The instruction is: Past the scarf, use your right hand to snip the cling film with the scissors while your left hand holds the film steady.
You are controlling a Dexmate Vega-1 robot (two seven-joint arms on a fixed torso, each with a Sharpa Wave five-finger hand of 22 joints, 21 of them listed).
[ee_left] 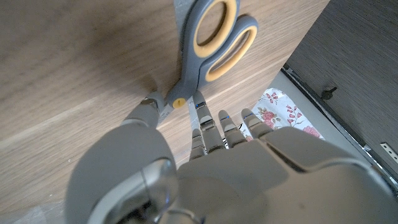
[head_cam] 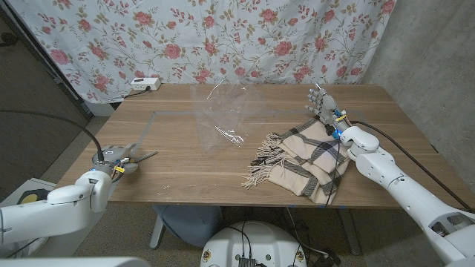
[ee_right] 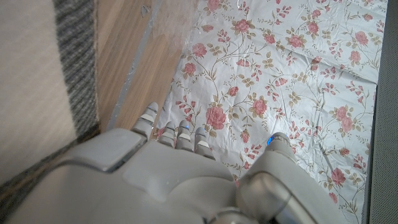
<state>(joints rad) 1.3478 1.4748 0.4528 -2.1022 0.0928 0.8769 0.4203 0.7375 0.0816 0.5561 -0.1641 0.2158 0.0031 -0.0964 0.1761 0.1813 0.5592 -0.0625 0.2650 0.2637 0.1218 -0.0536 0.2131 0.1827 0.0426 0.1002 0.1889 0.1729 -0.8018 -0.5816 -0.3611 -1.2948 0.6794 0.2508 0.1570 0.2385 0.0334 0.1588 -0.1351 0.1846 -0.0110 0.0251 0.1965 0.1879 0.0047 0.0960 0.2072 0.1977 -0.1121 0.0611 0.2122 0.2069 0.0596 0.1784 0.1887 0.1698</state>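
Head view: we see left robot hand (head_cam: pixel 116 157) touching scissors (head_cam: pixel 139 156) near table (head_cam: pixel 185 185) lower-left edge, grip unclear; right robot hand (head_cam: pixel 320 104) open above scarf (head_cam: pixel 304 159); cling film (head_cam: pixel 223 119) centre.

Scissors (ee_left: pixel 205 46) handles cut off by wrist picture edge; blades hidden behind left hand (ee_left: pixel 205 168).

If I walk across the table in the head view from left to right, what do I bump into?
Left hand → scissors → cling film → scarf → right hand.
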